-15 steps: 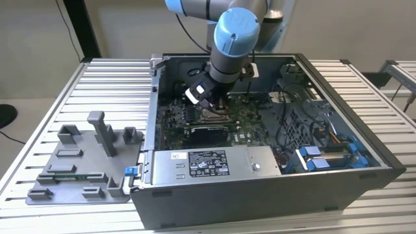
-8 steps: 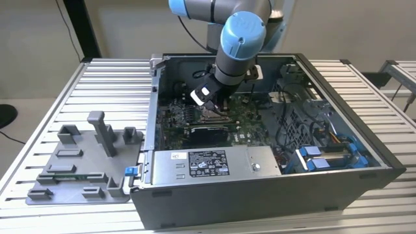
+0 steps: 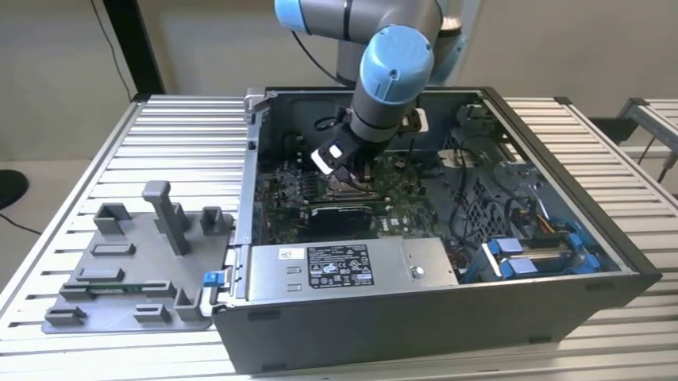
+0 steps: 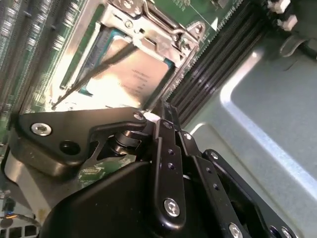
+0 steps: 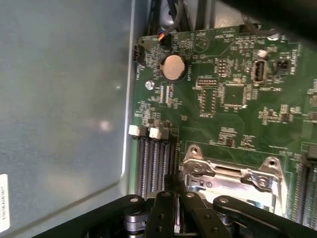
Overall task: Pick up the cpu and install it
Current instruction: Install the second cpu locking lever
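The cpu lies flat in the motherboard socket, its silvery-white top showing through the metal socket frame. A thin dark lever rod crosses over it at a slant. My gripper sits right at the socket's edge, fingers pressed together, shut, with nothing visible between them. In the first wrist view the gripper reaches the socket frame beside the memory slots. From the exterior view the gripper is down inside the open computer case, over the green motherboard.
A silver power-supply box fills the case's near side. Blue drive brackets sit at the exterior view's right. A grey plastic tray with blocks rests on the slatted table outside the case. Memory slots and a coin battery flank the socket.
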